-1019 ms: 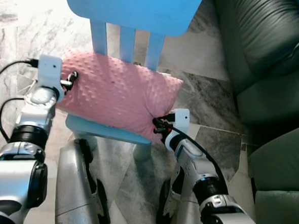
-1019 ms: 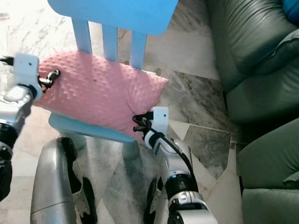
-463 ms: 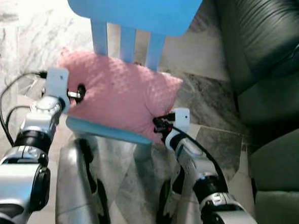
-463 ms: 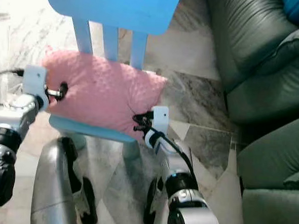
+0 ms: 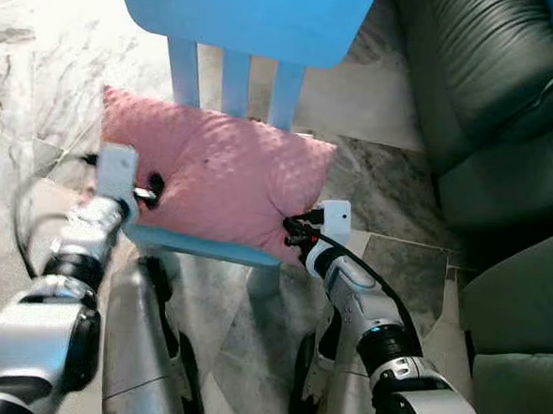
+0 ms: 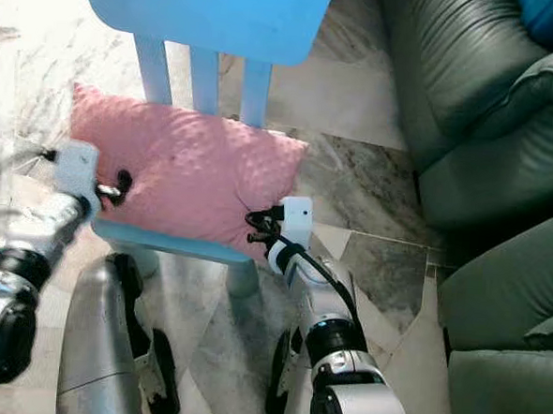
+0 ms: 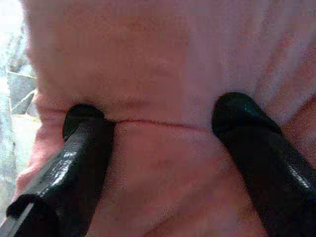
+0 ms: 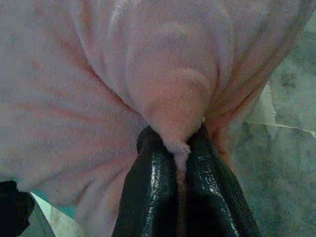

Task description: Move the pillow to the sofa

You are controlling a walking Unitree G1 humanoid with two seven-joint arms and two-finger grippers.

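Observation:
A pink dimpled pillow lies on the seat of a small light-blue chair in front of me. My right gripper is shut on the pillow's near right corner, and the right wrist view shows the fabric pinched between its two fingers. My left gripper presses into the pillow's near left edge. In the left wrist view its fingers stand apart with the pillow's seam between them. The dark green sofa stands to my right.
The chair's back slats rise just behind the pillow. Marble floor separates the chair from the sofa. A second green cushion sits at the near right. My legs are below the chair's front edge.
My left gripper has moved right and nearer along the pillow's left edge, pressing further into it. The pillow has flattened and shifted slightly left. The right gripper has kept its hold.

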